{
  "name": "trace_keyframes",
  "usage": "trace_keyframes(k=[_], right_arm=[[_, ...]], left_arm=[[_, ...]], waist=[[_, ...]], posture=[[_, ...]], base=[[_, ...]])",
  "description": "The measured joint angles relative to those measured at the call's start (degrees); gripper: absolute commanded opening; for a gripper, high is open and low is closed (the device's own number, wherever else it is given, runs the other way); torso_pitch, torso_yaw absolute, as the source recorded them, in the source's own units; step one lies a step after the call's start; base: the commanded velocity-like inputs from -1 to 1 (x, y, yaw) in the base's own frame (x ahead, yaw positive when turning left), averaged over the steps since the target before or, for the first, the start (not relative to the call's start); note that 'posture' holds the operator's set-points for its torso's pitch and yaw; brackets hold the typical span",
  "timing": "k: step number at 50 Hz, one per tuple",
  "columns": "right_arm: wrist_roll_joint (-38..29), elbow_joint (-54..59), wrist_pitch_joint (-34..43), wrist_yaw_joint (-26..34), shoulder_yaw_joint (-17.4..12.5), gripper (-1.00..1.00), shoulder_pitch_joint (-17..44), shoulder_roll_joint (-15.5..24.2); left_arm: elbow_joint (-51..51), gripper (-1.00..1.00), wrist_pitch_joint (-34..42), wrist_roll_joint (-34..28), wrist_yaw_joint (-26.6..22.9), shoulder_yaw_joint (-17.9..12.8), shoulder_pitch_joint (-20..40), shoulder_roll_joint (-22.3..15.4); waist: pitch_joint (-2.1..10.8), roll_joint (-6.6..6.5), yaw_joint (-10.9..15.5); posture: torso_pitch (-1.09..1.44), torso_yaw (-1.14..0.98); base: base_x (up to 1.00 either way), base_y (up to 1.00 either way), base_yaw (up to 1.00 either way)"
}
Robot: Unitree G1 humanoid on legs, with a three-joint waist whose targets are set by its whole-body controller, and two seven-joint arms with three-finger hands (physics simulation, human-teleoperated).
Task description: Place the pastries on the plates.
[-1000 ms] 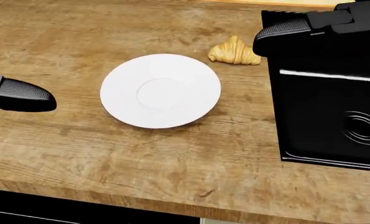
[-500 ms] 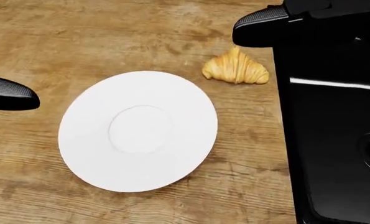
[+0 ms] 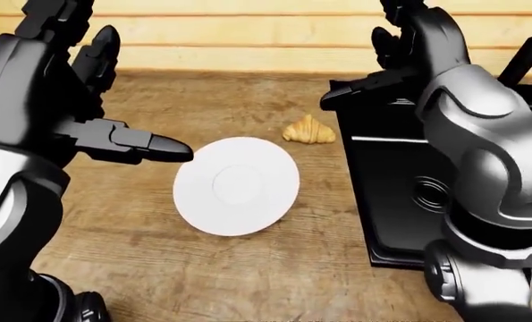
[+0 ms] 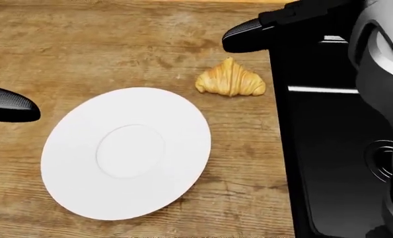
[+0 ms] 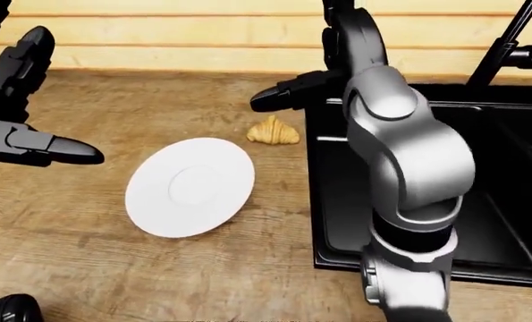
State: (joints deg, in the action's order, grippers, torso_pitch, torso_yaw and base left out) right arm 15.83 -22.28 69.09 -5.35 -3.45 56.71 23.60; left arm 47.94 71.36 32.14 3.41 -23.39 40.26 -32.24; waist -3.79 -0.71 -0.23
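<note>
Plate: plain white, no pattern.
Croissant: golden yellow with darker ridges.
Counter: brown wood grain, streaked darker.
Sink: glossy black.
Left hand: black fingers.
Right hand: black fingers; silver-grey forearm.
Wall: pale yellow wood planks.

Wooden counter: white plate, croissant beside; black sink inset.

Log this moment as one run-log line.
stage: reaching | croissant on counter, off plate | plate empty | right hand open above croissant | left hand open beside plate | sink at right
</note>
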Motion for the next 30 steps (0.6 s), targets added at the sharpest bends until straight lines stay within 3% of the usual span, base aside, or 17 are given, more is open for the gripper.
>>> trace_keyframes(k=[8,17,23,30], right_arm=[[-14.52,9.49,-4.13,12.01,2.72,1.00,3.23,-2.78],[-32.36,24.87,-18.15,24.01,4.61,1.00,4.94,-6.14],[-40.09,32.60,-26.06,27.65,2.72,1.00,4.98,-8.41],[-43.43,42.34,-33.30,28.74,2.01,1.00,6.55,-9.86]], left_arm=[[-1.01,1.00,-1.39,1.04,0.38,-0.65,-1.63,-1.07],[-1.34,1.00,-3.48,1.77,0.39,-1.08,-3.63,-1.90],[-1.91,1.00,-3.30,2.15,0.06,-1.46,-3.19,-2.66],[-1.77,1.00,-3.84,2.42,0.24,-1.40,-3.68,-2.75]], waist=[[-0.10,-0.17,-0.21],[0.21,-0.59,-0.32],[0.13,-0.88,-0.35],[0.50,-1.18,-0.65]], posture=[[0.00,0.00],[0.00,0.00],[0.00,0.00],[0.00,0.00]], base=[[0.00,0.00,0.00],[0.00,0.00,0.00],[0.00,0.00,0.00],[0.00,0.00,0.00]])
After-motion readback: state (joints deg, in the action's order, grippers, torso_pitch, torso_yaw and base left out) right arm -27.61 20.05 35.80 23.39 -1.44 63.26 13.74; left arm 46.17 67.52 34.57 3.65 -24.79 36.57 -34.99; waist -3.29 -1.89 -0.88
